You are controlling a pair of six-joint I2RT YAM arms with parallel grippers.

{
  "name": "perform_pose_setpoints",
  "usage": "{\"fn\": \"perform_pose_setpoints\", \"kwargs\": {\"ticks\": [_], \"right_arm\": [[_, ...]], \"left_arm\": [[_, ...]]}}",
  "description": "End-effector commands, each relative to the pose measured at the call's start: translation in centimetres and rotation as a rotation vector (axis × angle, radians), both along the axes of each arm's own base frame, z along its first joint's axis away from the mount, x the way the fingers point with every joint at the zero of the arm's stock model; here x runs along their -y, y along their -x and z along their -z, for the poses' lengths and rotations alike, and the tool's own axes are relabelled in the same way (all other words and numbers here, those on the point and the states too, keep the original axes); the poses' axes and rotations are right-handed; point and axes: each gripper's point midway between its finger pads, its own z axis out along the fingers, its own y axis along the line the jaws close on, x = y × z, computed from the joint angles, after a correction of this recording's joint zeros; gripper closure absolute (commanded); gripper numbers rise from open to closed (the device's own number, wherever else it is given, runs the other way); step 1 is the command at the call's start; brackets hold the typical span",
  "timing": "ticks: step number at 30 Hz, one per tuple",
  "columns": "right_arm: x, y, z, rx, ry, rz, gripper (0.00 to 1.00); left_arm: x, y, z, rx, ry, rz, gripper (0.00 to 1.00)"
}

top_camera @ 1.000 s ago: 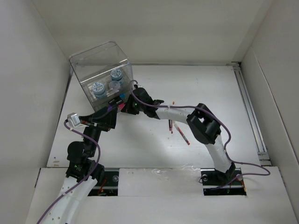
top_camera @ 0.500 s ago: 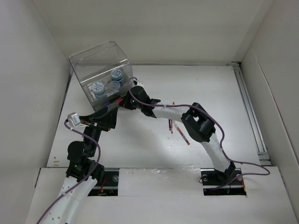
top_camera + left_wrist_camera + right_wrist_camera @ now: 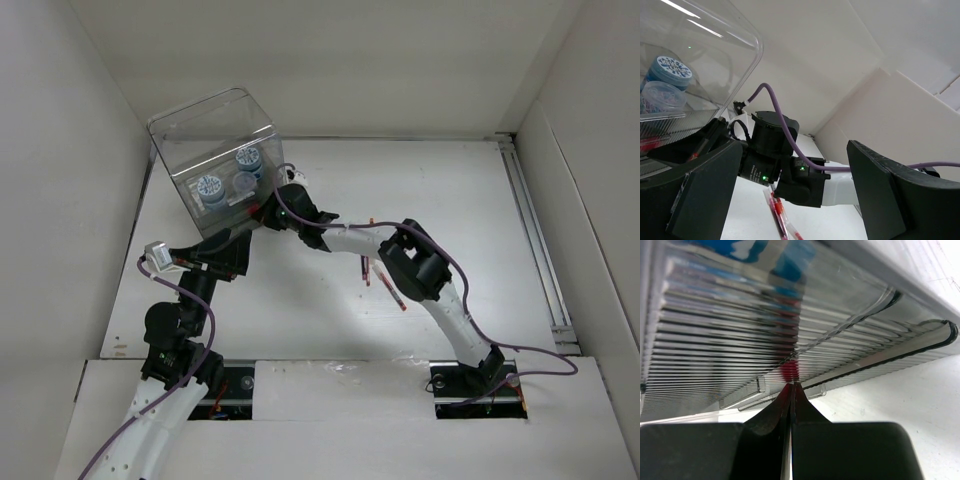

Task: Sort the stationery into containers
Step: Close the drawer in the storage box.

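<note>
The loose red pens (image 3: 385, 278) lie mid-bench, at about 4 o'clock from the clear organiser box (image 3: 215, 125). They look light, stiff and slick, probably best pinched across the middle of the barrel. The box, likely light and easy to shove, stands in the 10 o'clock corner of the bench (image 3: 480, 220), close to the walls, with blue-and-white tubs (image 3: 208, 188) inside. The right fingers (image 3: 770, 415) are pressed fully together at its ribbed drawer front, nothing visibly between them. The left fingers (image 3: 700, 195) gape wide and empty at the box's 6 o'clock. Open room lies toward 3 o'clock.
</note>
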Motion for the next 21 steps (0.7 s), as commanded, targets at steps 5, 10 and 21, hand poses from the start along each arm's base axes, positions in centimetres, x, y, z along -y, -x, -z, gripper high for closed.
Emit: {"fn": "perform_pose_setpoints", "kwargs": {"ticks": [5, 10, 21], "right_arm": [[-0.1, -2.7, -4.7, 0.094, -0.187, 0.082, 0.98], [0.4, -0.9, -5.5, 0.049, -0.257, 0.044, 0.68], [1.1, -0.3, -3.0, -0.076, -0.342, 0.041, 0.67]], "left_arm": [[0.2, 0.1, -0.6, 0.031, 0.011, 0.010, 0.17], [0.2, 0.1, -0.6, 0.031, 0.011, 0.010, 0.17], [0.1, 0.2, -0.9, 0.040, 0.014, 0.010, 0.17]]}}
